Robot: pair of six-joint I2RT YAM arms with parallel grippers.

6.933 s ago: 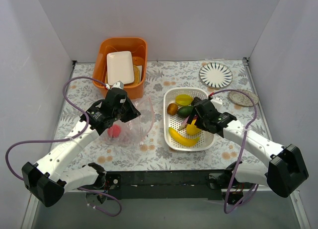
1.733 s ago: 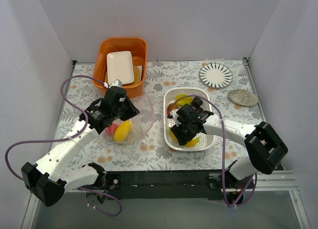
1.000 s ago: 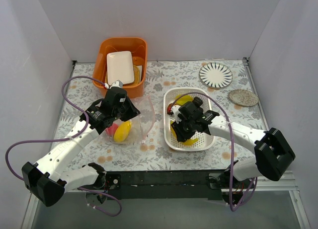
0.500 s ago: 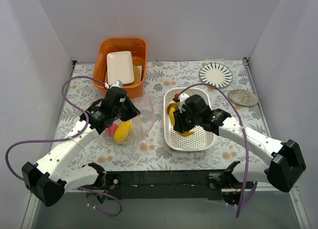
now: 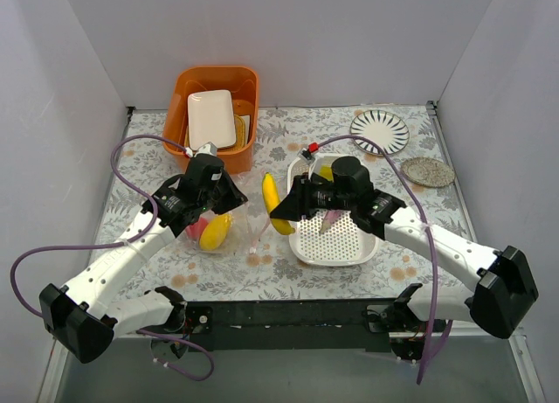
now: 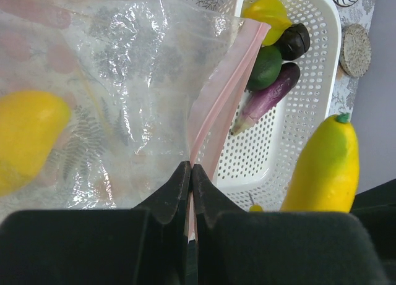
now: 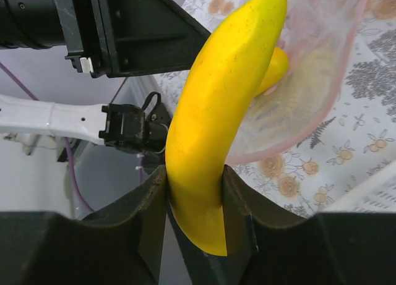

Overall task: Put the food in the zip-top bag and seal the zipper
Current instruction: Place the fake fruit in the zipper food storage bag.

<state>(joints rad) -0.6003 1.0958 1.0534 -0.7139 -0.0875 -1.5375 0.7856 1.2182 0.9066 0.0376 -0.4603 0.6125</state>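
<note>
Your right gripper [image 7: 193,201] is clamped on the banana [image 5: 272,201], mid-frame, just right of the zip-top bag [image 6: 124,81]; left gripper [image 6: 189,180] pinches, apparently, its zipper [image 6: 218,92].

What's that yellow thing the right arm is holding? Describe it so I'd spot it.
Find the white basket at centre, then look left, toward the clear bag. The right gripper holds a banana: long, curved, green-tipped, unlike the plump yellow fruit inside the bag.

Floral table [image 5: 297,136] bears orange bin [image 5: 180,97], basket [image 5: 345,239], plate [image 5: 379,131], coaster [image 5: 427,171], zip-top bag [image 5: 244,206].
</note>
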